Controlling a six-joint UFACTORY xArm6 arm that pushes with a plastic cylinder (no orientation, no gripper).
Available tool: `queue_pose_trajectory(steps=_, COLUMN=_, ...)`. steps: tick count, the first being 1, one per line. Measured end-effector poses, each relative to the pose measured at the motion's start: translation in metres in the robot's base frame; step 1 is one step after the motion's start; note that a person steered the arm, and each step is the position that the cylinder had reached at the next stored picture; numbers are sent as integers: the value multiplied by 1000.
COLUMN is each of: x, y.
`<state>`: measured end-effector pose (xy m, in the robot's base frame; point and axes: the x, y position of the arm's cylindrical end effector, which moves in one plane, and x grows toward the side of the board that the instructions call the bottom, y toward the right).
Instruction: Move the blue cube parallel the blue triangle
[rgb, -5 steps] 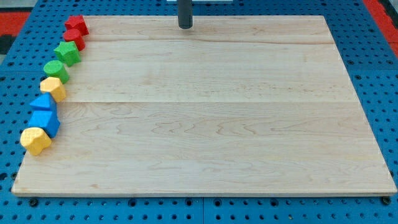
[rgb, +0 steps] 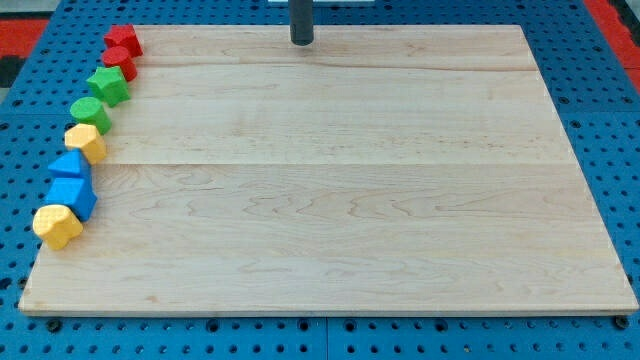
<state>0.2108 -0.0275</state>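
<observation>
The blue cube (rgb: 73, 197) sits at the view's left edge of the wooden board (rgb: 330, 180), low in a column of blocks. The blue triangle (rgb: 69, 165) lies just above it, touching or nearly touching. My tip (rgb: 301, 41) is at the view's top centre, far to the right of and above both blue blocks, touching none.
The same column at the left edge holds two red blocks (rgb: 122, 48), a green star (rgb: 107, 85), a green rounded block (rgb: 90, 113), a yellow block (rgb: 85, 142) and another yellow block (rgb: 57, 226) at the bottom. A blue pegboard (rgb: 600, 120) surrounds the board.
My tip has shifted very slightly to the right and up. No block has moved.
</observation>
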Motion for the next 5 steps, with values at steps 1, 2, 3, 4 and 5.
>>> queue_pose_trajectory(steps=1, x=-16, y=-7)
queue_pose_trajectory(steps=2, x=-19, y=-11)
queue_pose_trajectory(steps=3, x=-18, y=-28)
queue_pose_trajectory(steps=4, x=-19, y=-65)
queue_pose_trajectory(steps=5, x=54, y=-26)
